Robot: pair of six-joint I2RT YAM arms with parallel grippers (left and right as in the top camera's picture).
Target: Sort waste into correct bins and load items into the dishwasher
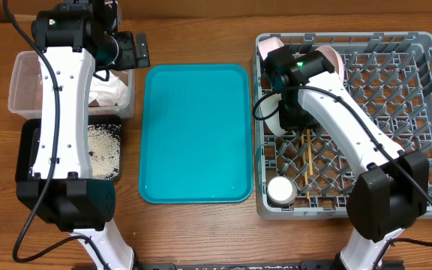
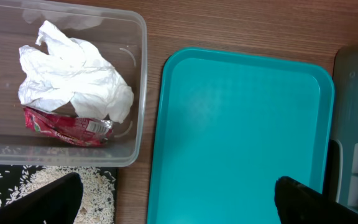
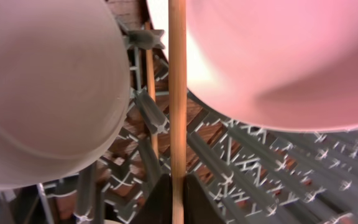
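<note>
One wooden table (image 1: 201, 234) (brown, grained) carries teal tray (image 1: 195, 135), grey rack (image 1: 396, 35).

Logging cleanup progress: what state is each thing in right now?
napkin, crumpled, in tub
wrapper, in tub
rice, in black tray
teal tray, bare
chopstick, held over rack
cup, in rack
left gripper, open
right gripper, shut on chopstick
</note>
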